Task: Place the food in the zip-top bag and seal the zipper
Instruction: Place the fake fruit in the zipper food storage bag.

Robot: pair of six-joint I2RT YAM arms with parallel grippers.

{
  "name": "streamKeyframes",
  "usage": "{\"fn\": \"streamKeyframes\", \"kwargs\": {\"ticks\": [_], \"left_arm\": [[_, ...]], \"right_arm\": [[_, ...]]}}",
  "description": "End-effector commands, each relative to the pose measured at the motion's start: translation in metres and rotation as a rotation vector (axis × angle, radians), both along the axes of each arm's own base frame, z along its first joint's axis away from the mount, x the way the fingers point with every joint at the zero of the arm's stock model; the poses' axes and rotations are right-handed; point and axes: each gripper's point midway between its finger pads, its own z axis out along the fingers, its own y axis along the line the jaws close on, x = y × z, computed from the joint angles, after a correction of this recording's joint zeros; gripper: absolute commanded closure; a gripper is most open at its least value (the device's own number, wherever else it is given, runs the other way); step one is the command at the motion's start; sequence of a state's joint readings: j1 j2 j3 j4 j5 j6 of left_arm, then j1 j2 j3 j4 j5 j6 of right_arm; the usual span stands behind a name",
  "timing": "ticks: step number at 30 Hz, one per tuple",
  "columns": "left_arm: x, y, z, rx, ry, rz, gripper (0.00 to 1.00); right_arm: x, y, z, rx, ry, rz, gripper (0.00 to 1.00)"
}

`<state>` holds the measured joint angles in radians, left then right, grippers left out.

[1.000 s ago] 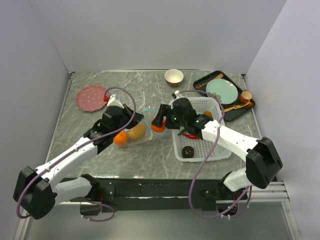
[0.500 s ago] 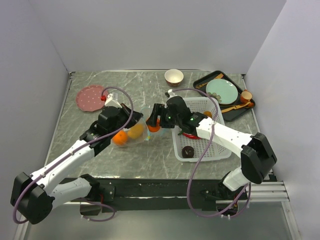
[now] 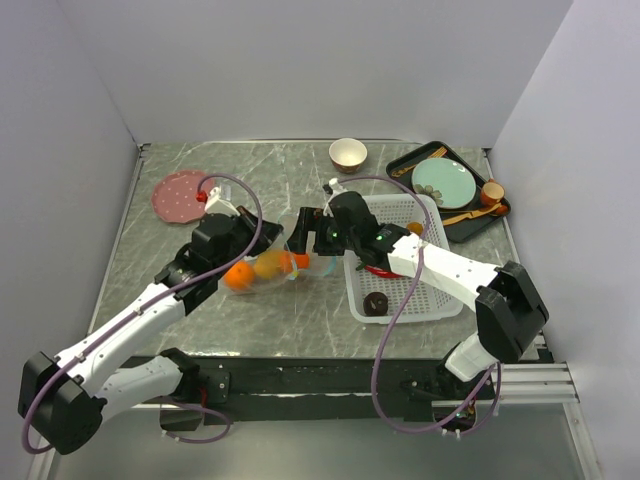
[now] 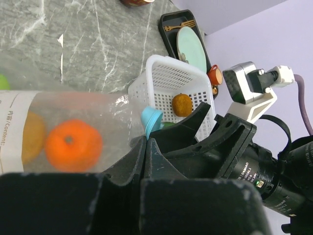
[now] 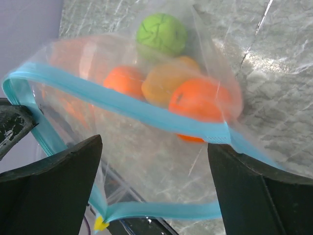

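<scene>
Right gripper (image 5: 154, 164) is hanging released, fingers spread wide, right at the mouth of the zip-top bag (image 3: 266, 262) and gripping nothing. Left gripper (image 3: 243, 243) is looking clenched on the bag's mouth edge, lifting it open, though the pinch itself is mostly hidden. Bag is lying mid-bench, a bit toward the left edge, with its mouth facing the right edge. Zipper (image 5: 122, 100) is gaping, not sealed. Sitting inside are two oranges (image 5: 200, 100), a yellow-orange fruit (image 5: 164, 83) and a green round fruit (image 5: 161, 33). White basket (image 3: 432, 292) is sitting just beside the bag, toward the right edge, holding a brown kiwi (image 4: 182, 104), a red chili (image 3: 378, 270) and a donut-like piece (image 3: 376, 303). Judging: the film is thin, soft, crinkly and slippery, likely collapsing if let go. The best hold is the stiffer teal strip at a mouth corner. Toy food is looking light and hard, the round pieces prone to rolling, so pinch across the middle. Roughly half the food is bagged; sealing is not yet begun.
</scene>
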<state>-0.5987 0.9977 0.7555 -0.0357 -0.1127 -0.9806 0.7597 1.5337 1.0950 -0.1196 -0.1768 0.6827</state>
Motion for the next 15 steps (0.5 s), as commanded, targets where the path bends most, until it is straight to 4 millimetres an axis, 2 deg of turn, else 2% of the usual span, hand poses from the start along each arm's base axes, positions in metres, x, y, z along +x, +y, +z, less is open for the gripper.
{"fn": "streamKeyframes", "kwargs": {"ticks": [1, 3, 8, 15], "left_arm": [[0.001, 0.008, 0.007, 0.011, -0.036, 0.025, 0.99], [0.001, 0.009, 0.008, 0.014, -0.036, 0.029, 0.99], [0.001, 0.012, 0.006, 0.019, -0.030, 0.041, 0.99], [0.002, 0.013, 0.001, 0.028, -0.015, 0.053, 0.99]], "right_arm": [[0.003, 0.004, 0.037, 0.060, -0.091, 0.010, 0.03], [0.007, -0.001, 0.037, 0.044, -0.102, -0.018, 0.02], [0.016, -0.030, 0.046, -0.021, -0.153, -0.117, 0.01], [0.031, -0.100, 0.059, -0.132, -0.248, -0.359, 0.00]]}}
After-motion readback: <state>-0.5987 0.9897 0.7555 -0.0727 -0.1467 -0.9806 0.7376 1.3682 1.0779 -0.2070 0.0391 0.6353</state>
